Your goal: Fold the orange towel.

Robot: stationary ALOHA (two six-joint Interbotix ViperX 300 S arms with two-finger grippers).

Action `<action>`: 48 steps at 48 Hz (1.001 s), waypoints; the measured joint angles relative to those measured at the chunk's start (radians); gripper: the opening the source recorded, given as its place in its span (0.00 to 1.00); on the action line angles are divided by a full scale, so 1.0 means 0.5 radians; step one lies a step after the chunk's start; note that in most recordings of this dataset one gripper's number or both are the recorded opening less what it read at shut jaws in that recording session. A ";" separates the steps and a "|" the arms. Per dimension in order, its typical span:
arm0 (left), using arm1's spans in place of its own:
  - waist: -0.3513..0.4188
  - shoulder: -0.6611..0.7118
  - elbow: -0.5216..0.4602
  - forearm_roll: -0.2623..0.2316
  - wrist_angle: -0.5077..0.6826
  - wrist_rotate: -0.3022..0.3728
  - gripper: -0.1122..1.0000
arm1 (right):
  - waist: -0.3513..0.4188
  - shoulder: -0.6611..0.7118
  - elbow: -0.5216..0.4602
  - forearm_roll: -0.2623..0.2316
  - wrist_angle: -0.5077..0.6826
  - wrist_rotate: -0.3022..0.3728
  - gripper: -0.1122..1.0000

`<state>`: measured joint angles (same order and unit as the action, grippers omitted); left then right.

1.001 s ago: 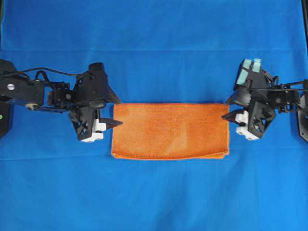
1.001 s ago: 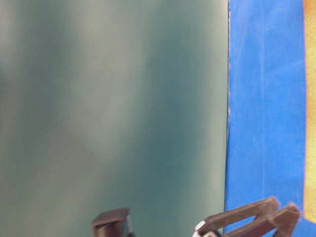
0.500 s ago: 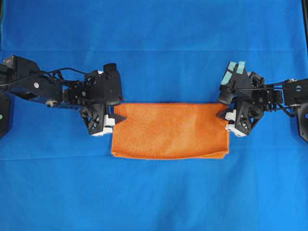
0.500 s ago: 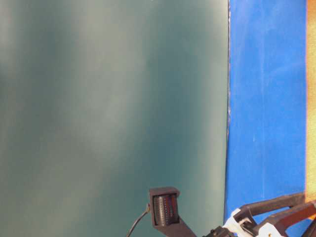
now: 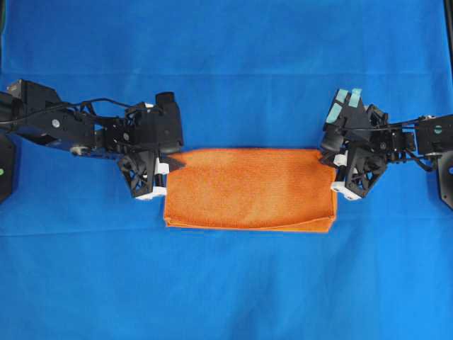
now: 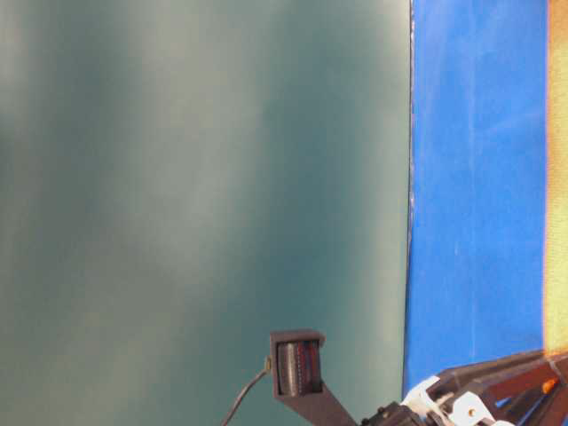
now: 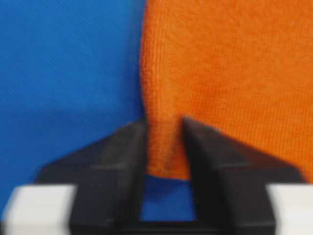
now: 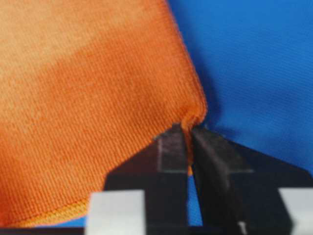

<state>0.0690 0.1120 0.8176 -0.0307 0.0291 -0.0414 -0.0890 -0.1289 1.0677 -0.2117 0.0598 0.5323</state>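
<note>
1. From overhead, I see the orange towel (image 5: 249, 189) lying folded into a long rectangle at the middle of the blue cloth (image 5: 226, 283), its long sides running left to right.
2. A second layer of the towel peeks out along the near edge, most visibly toward the near right corner.
3. My left gripper (image 5: 172, 163) sits at the towel's far left corner, with the arm reaching in from the left edge of the overhead view.
4. The left wrist view shows its two black fingers (image 7: 122, 156) pinched onto a bunched strip of the towel's (image 7: 225, 73) edge, orange fabric standing between them and blue cloth (image 7: 63, 73) visible to the left.
5. My right gripper (image 5: 329, 160) sits at the towel's far right corner, with its arm coming in from the right edge.
6. The right wrist view shows its fingers (image 8: 171, 147) drawn nearly together on the rounded corner of the towel (image 8: 88, 98), with only a thin sliver of orange caught between the tips.
7. The table-level view is mostly a blurred grey-green wall (image 6: 195, 177); a strip of the towel (image 6: 556, 177) runs along the right edge beyond the blue cloth (image 6: 475, 177), and black arm parts with white fittings (image 6: 479, 404) show at the bottom, too cropped to tell which arm.
</note>
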 measured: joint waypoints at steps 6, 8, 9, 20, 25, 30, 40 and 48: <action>-0.003 0.000 -0.015 0.000 0.055 0.000 0.12 | -0.003 -0.003 0.000 -0.015 0.000 0.003 0.12; -0.003 0.003 -0.021 -0.003 0.067 0.000 0.12 | 0.000 -0.009 0.000 -0.018 0.003 0.000 0.12; -0.003 0.000 -0.028 -0.003 0.074 0.000 0.12 | 0.000 -0.012 0.000 -0.018 0.003 0.000 0.12; 0.006 -0.074 -0.064 0.000 0.233 0.006 0.12 | 0.003 -0.236 -0.021 -0.034 0.169 -0.015 0.12; 0.003 -0.227 -0.101 0.000 0.380 0.003 0.12 | 0.003 -0.417 -0.058 -0.043 0.319 -0.021 0.12; 0.003 -0.399 -0.141 -0.003 0.525 0.000 0.12 | 0.003 -0.592 -0.098 -0.055 0.476 -0.025 0.12; 0.000 -0.638 -0.163 0.000 0.629 -0.006 0.12 | 0.012 -0.859 -0.129 -0.058 0.675 -0.018 0.12; 0.000 -0.709 -0.160 -0.003 0.626 -0.006 0.12 | 0.015 -0.920 -0.129 -0.061 0.687 -0.018 0.12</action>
<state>0.0690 -0.2424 0.7378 -0.0322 0.3421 -0.0445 -0.0813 -0.5890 1.0032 -0.2424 0.4034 0.5231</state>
